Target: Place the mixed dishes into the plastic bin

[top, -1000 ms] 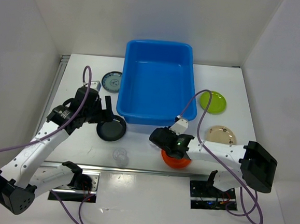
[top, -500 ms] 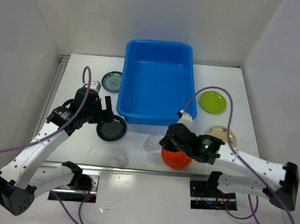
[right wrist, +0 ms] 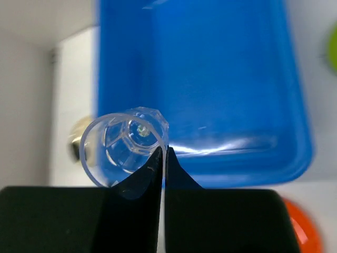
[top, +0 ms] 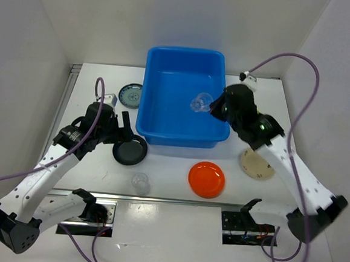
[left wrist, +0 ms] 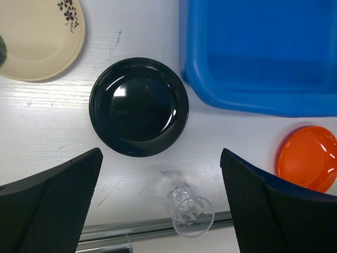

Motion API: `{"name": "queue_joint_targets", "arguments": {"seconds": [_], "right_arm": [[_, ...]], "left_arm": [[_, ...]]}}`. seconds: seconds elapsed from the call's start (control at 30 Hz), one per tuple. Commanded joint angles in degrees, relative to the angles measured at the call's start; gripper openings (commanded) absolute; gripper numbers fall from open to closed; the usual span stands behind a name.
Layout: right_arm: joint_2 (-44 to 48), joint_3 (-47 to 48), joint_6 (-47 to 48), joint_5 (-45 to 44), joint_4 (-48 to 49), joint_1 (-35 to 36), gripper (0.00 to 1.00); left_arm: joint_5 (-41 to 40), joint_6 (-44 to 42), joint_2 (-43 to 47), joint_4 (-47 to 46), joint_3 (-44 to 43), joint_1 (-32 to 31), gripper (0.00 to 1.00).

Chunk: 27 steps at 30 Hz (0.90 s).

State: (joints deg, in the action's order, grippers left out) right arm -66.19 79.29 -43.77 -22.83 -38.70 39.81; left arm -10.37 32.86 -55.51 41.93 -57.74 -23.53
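Note:
My right gripper is shut on the rim of a clear glass cup and holds it tilted above the blue plastic bin. The right wrist view shows the cup pinched in the gripper over the bin. My left gripper is open and empty above the black plate. In the left wrist view the black plate lies ahead of the open gripper, and a second clear cup stands upright below it.
An orange plate lies at front centre. A cream plate lies partly under my right arm, another left of the black plate. A blue-patterned plate lies left of the bin. The second cup stands near the front rail.
My right arm lifted the glass cup from the table beside the orange plate and swung it back over the bin. The left arm has barely moved.

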Motion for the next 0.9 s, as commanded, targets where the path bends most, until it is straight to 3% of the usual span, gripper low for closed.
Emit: {"name": "queue_joint_targets", "arguments": {"seconds": [0.0,0.13,0.37,0.87], "right_arm": [[-7.6,0.6,9.1,5.3,2.6,-12.4,0.01],[-16.7,2.4,12.5,6.6,4.4,-19.6,0.01],[-29.7,7.2,14.9,6.6,6.2,-20.2,0.01],[-41.2,7.3,15.5,10.1,9.1,-20.2,0.01]], "left_arm": [[-0.2,-1.6,2.5,-1.6,0.0,0.2,1.00],[0.4,-1.0,3.6,-2.2,1.2,0.2,1.00],[1.9,0.1,3.6,-3.9,2.9,0.2,1.00],[1.9,0.1,2.5,-4.9,3.4,0.2,1.00]]}}
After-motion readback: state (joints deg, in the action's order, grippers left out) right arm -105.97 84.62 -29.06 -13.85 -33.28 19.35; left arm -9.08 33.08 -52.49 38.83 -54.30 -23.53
